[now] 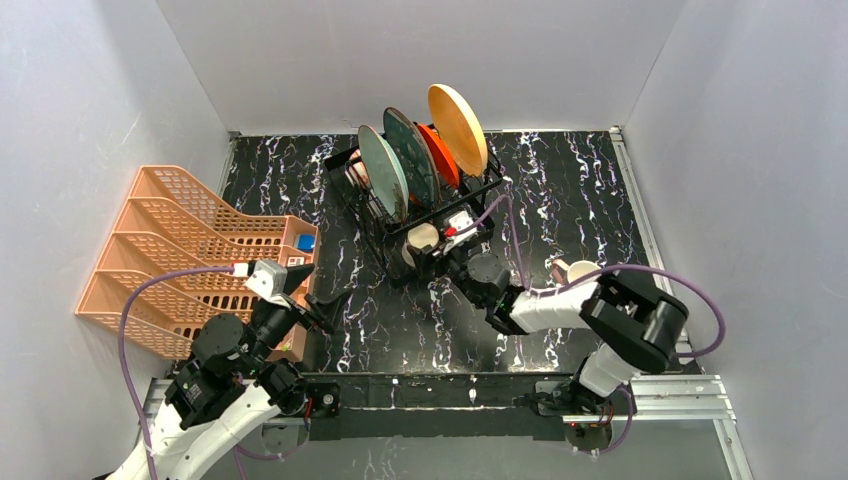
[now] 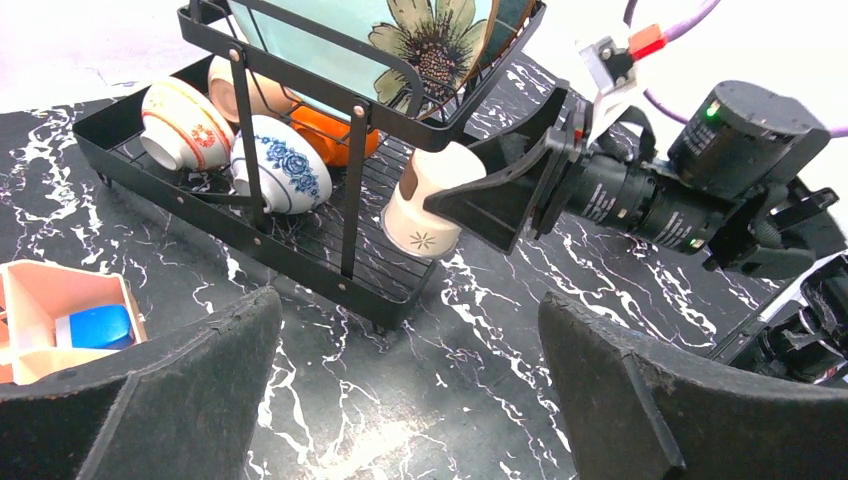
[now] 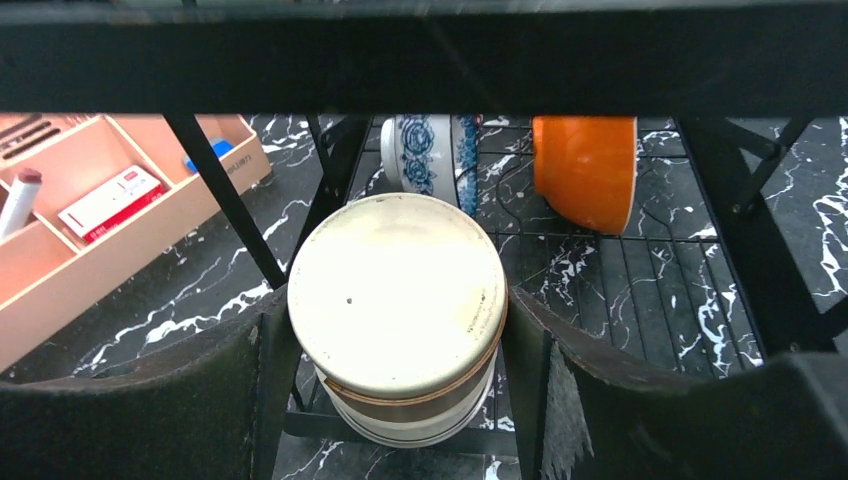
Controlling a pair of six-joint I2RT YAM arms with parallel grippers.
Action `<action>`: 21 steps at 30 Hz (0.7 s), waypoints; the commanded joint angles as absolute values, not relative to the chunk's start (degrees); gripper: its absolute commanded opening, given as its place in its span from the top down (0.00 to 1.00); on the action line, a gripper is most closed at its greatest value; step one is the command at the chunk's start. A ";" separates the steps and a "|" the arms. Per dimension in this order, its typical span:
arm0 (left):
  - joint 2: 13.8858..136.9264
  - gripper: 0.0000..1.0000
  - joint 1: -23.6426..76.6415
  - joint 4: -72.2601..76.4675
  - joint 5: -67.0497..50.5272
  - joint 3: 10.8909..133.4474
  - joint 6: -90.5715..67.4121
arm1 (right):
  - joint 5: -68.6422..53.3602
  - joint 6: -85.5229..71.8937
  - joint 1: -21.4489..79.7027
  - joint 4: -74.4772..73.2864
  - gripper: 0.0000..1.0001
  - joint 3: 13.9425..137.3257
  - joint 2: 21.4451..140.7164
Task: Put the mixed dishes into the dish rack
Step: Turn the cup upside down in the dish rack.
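Your right end effector (image 3: 397,330) is grasping a cream cup (image 2: 425,205) by its sides. The cup is tipping over at the near end of the black dish rack (image 2: 352,190), down on the bottom level. A blue flower bowl (image 2: 285,165) and an orange bowl (image 3: 585,170) are lying just behind it. Plates (image 1: 383,170) are standing up on top. Your left end effector (image 2: 405,320) is hanging wide open over the dark surface (image 1: 580,200).

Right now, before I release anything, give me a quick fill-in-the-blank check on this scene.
The right gripper holds the cream cup at the dish rack's ____ tier.
The left gripper is ____ and empty.
The yellow plate stands upright in the ____ tier.
Missing words: lower; open; upper.
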State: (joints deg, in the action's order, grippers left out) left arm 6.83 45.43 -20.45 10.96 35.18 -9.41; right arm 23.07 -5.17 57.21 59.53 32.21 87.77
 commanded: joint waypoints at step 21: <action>6.77 0.02 45.13 -20.78 12.23 34.62 -8.17 | 19.45 -2.43 56.83 79.58 0.93 39.00 105.78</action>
State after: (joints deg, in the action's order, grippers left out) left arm 6.83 45.43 -20.67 11.46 35.07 -8.99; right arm 19.90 -2.72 57.01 74.30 36.93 104.60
